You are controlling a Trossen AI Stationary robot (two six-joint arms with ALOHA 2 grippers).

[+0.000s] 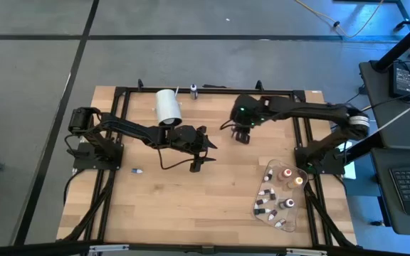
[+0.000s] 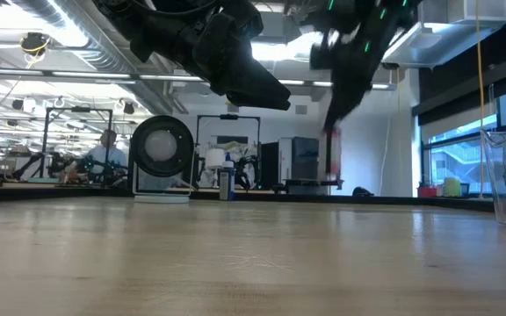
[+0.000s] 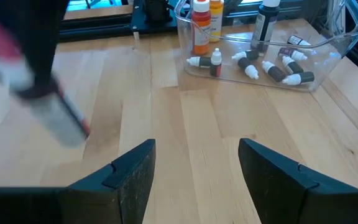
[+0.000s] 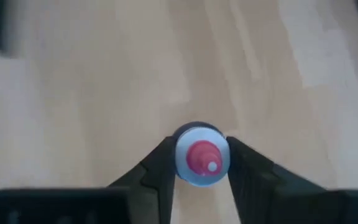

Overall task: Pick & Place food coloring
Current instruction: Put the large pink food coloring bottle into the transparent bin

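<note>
My right gripper hangs over the middle of the table, shut on one small food coloring bottle. The bottle shows from above as a pale round top with a red tip. In the low view the bottle hangs red below the fingers, clear of the wood. A clear tray at the near right holds several more food coloring bottles, some standing and some lying. My left gripper waits open above the table's middle left. My right gripper pinches the bottle's round sides just below its red tip, between the two fingers. The fingers come steeply from above, pointing down. The bottle stands upright in the hold, lifted clear of the table.
A large white cylinder lies at the far left of the board. One tiny bottle lies loose near the left arm's base, and another small item stands at the far edge. Bare wood lies between the grippers and the tray.
</note>
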